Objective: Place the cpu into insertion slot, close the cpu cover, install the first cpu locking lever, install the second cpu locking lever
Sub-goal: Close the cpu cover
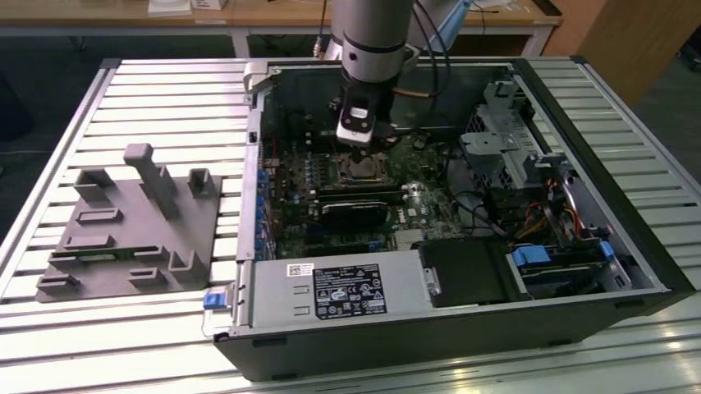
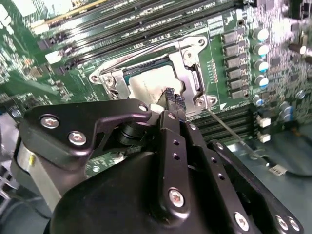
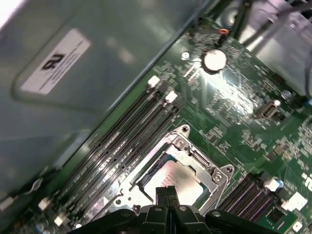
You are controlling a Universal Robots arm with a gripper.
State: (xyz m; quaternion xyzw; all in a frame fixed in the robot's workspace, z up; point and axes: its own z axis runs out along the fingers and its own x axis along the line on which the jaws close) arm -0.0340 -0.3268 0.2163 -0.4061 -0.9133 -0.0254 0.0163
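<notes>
The cpu [image 3: 171, 179] lies flat in the insertion slot [image 1: 359, 168] on the green board, its pale face [image 2: 148, 87] showing. The silvery cpu cover [image 3: 202, 165] lies down around it, the chip visible through its window. A thin metal lever rod [image 2: 229, 132] runs out from the socket's corner over the board. My gripper [image 3: 167, 191] hangs just above the chip's edge with its black fingertips [image 2: 171, 97] pressed together and nothing between them. In the exterior view the gripper [image 1: 359, 146] sits right over the socket inside the open computer case.
Long memory slots [image 3: 129, 134] run beside the socket, and a coin battery [image 3: 214, 59] sits farther off. A black card [image 1: 356, 205] lies just in front of the socket. Drive cages and cables [image 1: 526, 172] fill the case's right. A grey fixture [image 1: 131, 230] stands on the table.
</notes>
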